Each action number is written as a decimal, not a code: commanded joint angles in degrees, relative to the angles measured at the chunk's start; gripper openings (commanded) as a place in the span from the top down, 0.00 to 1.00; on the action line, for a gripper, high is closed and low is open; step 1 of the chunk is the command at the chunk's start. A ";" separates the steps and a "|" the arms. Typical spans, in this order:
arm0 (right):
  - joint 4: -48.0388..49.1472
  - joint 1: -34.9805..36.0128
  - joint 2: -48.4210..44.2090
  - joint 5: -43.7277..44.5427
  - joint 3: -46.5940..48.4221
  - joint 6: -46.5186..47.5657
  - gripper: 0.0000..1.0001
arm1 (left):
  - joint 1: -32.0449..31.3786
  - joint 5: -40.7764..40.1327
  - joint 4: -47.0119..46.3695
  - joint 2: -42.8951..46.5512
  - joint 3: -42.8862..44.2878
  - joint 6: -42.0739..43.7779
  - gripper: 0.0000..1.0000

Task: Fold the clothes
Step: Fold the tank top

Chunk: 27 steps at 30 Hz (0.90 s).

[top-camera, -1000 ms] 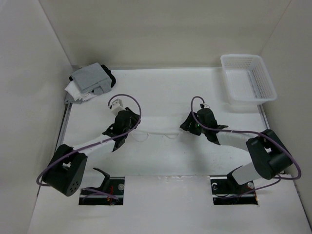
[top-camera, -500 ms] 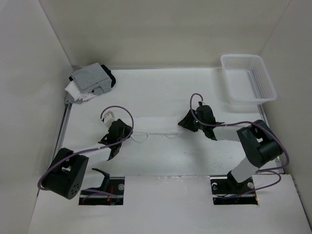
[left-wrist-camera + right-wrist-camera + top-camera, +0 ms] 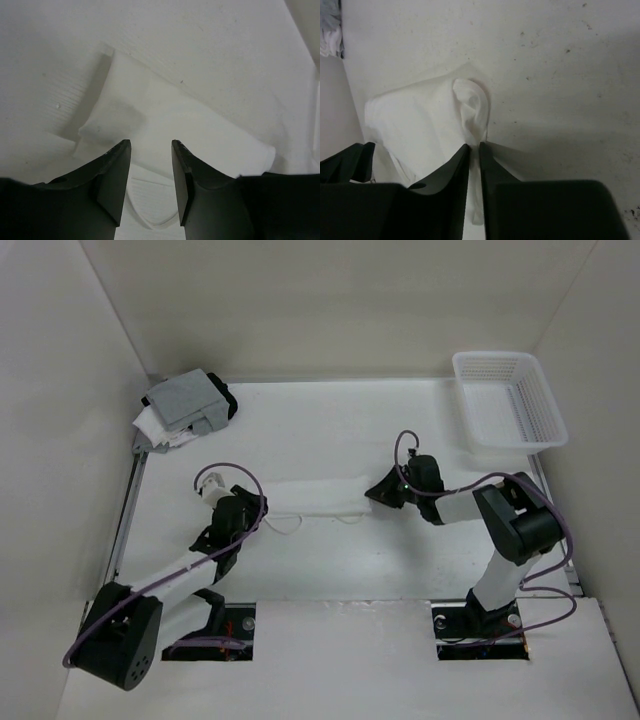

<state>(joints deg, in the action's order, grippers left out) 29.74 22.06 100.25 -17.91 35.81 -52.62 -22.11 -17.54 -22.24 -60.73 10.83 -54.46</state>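
The tank top (image 3: pixel 318 496) lies flat near the middle of the table (image 3: pixel 330 430) as a narrow white band running left to right. Its two strap loops (image 3: pixel 290 524) trail out from the near long edge. A second ago the garment shows only as a thin line stretched between the two arms; it now presents a wider, settled band, which indicates that a lengthwise fold has been laid down. The left end of the band is free. The left gripper (image 3: pixel 150 147) has backed off toward the near left, and its jaws now stand apart with nothing between them. The left wrist view shows the folded end just beyond the fingertips and one strap loop below them. At the right end the condition is reversed. The right gripper (image 3: pixel 474 150), wider a second ago, has its jaws drawn almost together, and a strip of white fabric shows in the narrow gap. It therefore appears clamped on the right edge of the garment, where the cloth bunches into a small ridge. Judged from this layout, the lengthwise fold is complete and the crosswise fold is not yet done. The right arm is placed to carry its end over toward the released left end. The stack of folded garments (image 3: pixel 185 405) sits in the far left corner and the white basket (image 3: pixel 495 357) in the far right corner, both well apart from the work.
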 commanded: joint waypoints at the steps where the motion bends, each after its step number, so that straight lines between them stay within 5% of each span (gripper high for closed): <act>1: 0.32 -0.75 -0.31 -1.34 -0.48 0.24 0.88 | 0.79 -0.56 2.28 5.17 0.77 0.40 0.63; 10: -5.99 -1.37 -15.76 5.69 -7.51 0.67 0.96 | 0.71 -0.21 6.86 10.63 4.46 1.63 0.62; 19: -28.48 -0.32 -39.23 14.48 -6.03 7.08 0.96 | -0.52 -0.13 6.33 9.05 4.99 1.55 0.60; 27: -38.70 9.69 -34.35 19.84 10.40 10.08 0.95 | -1.66 0.31 4.58 8.61 4.46 1.28 0.59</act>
<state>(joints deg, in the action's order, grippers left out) -4.80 28.88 63.11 -1.69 40.45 -44.75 -23.33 -17.52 -14.81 -52.10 13.50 -53.54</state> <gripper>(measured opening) 0.046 0.408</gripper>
